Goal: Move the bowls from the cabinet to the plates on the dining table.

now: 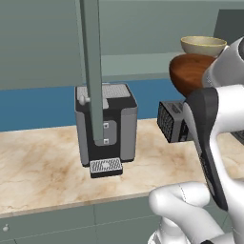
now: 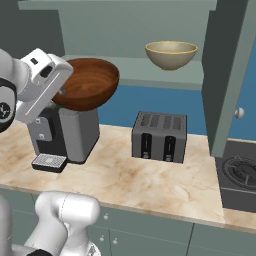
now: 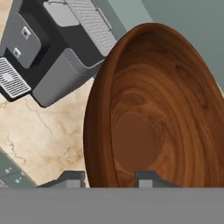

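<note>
You had the brown bowl (image 2: 89, 82) in your fingers (image 3: 109, 178). In the hand view the two dark tips stood at the bottom of the frame, one on each side of the bowl's rim, with a wide gap between them. The bowl filled the middle and right of that frame, and you looked right into its round inside.

In the right base view the brown bowl hung at the upper left, tipped a bit, out in the air in front of the cabinet shelf (image 2: 150, 70). It sat to the right of the coffee machine (image 2: 62, 132) and did not touch it. In the left base view the same bowl showed at the upper right, partly behind the white arm.

The yellow bowl (image 2: 171, 54) sat on the shelf, near the top middle of the right base view. Nothing was holding it. The cabinet door (image 2: 227, 75) stood open at the right of that frame.

On the worktop (image 2: 140, 180) below were the coffee machine at the left and a toaster (image 2: 159, 136) in the middle.

So how far were you? I would say the first bowl was out of the cabinet but not on a plate. You would have to carry it to the dining table and set it down there. Then you would have to come back for the yellow bowl and do it all again. By my guess, less than half the job was done.
</note>
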